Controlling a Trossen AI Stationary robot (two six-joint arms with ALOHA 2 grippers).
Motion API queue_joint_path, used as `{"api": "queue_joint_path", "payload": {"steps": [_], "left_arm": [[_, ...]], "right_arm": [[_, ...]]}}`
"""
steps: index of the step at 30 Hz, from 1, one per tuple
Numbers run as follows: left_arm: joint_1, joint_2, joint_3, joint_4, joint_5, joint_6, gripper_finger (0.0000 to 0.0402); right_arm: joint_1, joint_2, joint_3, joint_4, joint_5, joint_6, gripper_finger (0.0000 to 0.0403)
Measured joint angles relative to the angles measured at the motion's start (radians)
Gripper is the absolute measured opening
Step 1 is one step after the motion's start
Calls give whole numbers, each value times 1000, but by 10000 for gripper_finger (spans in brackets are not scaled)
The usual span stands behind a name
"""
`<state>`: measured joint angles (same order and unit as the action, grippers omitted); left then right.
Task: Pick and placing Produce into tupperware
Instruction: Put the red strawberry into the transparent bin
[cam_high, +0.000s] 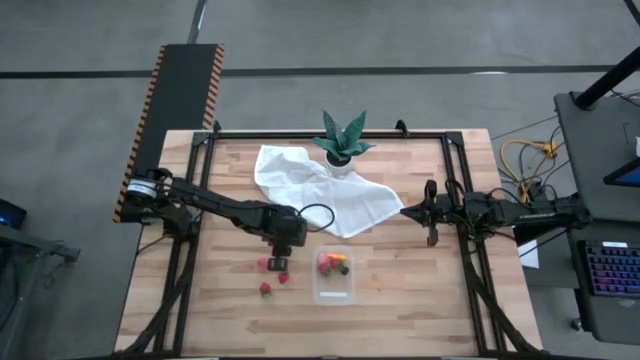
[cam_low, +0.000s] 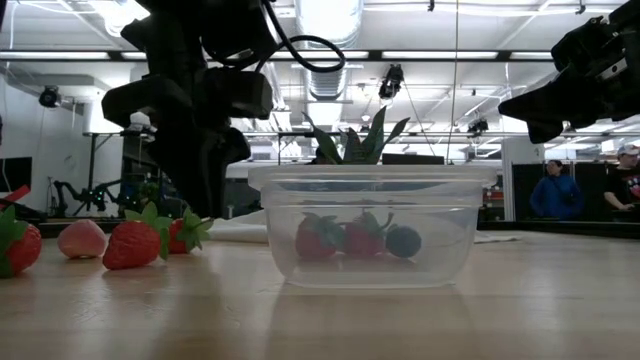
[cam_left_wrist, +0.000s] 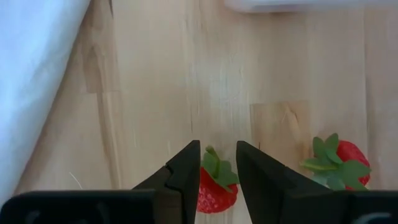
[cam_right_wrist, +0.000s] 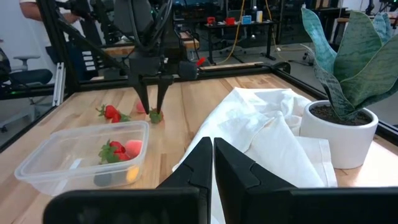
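The clear tupperware (cam_high: 334, 282) (cam_low: 372, 190) sits on the wooden table near its near edge. It holds two red strawberries (cam_low: 340, 238), a dark round piece (cam_low: 404, 241) and an orange sliver (cam_high: 341, 267). Left of it lie loose strawberries (cam_low: 130, 246) (cam_high: 266, 289) and a pink piece (cam_low: 82, 240). My left gripper (cam_high: 279, 264) (cam_left_wrist: 217, 168) points down over this loose produce, part open above one strawberry (cam_left_wrist: 216, 191). My right gripper (cam_high: 432, 218) (cam_right_wrist: 213, 152) hovers shut by the table's right side, touching nothing. My left gripper does not yet hold the small red strawberry that lies below, between its two fingers (cam_left_wrist: 186, 171). The fingers come from above, pointing down. In the right wrist view the strawberry (cam_right_wrist: 155, 116) sits at the fingertips, low at the table top.
A large white cloth (cam_high: 320, 190) lies crumpled on the table's far middle, with a potted green spiky plant (cam_high: 342, 145) at its far edge. Another strawberry (cam_left_wrist: 343, 163) lies close beside the one below my left gripper. Bare wood lies right of the tupperware. People stand in the room beyond.
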<state>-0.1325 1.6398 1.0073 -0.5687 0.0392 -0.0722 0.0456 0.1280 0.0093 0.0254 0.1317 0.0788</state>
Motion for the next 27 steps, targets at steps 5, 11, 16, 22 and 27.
{"api": "queue_joint_path", "payload": {"steps": [5,11,16,22,27], "left_arm": [[0,0,0,11,-1,0,89],[0,17,-3,9,-1,0,89],[0,43,-3,10,-1,0,89],[0,43,-3,10,-1,0,89],[0,44,-3,10,0,0,89]], "right_arm": [[0,0,0,0,0,0,9],[0,0,0,0,0,0,9],[0,0,0,0,0,0,9],[0,0,0,0,0,0,9],[0,0,0,0,0,0,9]]}}
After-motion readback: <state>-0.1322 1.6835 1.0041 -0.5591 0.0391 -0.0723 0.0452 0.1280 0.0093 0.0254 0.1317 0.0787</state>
